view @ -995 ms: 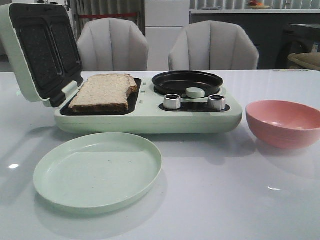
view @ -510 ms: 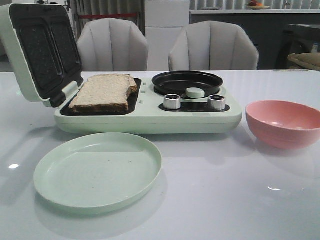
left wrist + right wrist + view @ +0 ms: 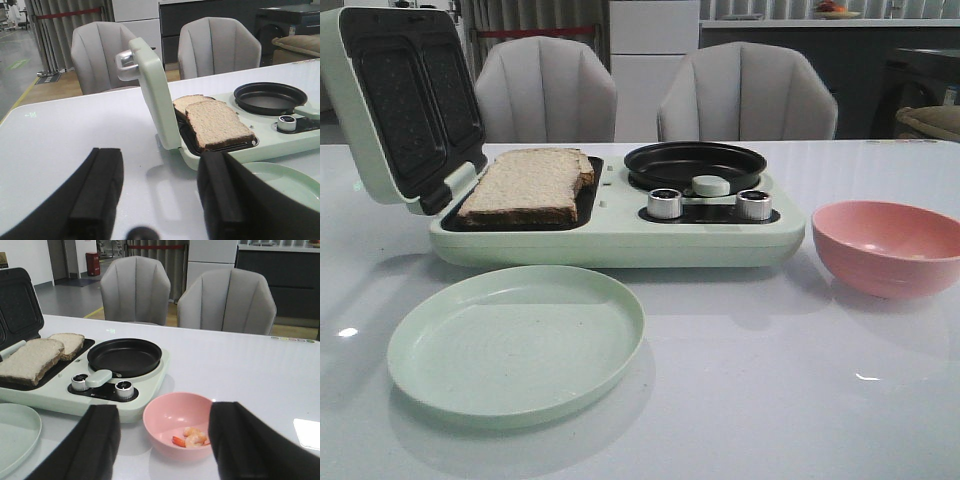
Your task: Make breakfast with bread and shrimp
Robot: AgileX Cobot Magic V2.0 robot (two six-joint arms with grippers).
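So nothing on the table has moved in the last second. That tells me the cooking has not really started yet.

The bread (image 3: 532,184) lies on the dark grill tray of the green breakfast maker (image 3: 620,240), which sits toward the far left part of the worktop. Its lid (image 3: 395,100) stands open. The two slices overlap, one partly on top of the other. Next to the tray, still on the maker, is the small black pan (image 3: 695,162), and it has no food in it.

The shrimp (image 3: 192,437) are in the pink bowl (image 3: 890,245) near the right edge of the worktop. I think there are two or three pieces, but they are small and bunched up, so it is hard to count. A pale green plate (image 3: 515,340) waits near the front edge, left of the middle, with nothing on it.

The left gripper (image 3: 160,187) hangs above the left side of the worktop with its fingers spread wide, holding nothing. The right gripper (image 3: 165,440) is still well short of the pink bowl, also spread wide and holding nothing.

My guess is the right one will go down for a shrimp and carry it to the pan.
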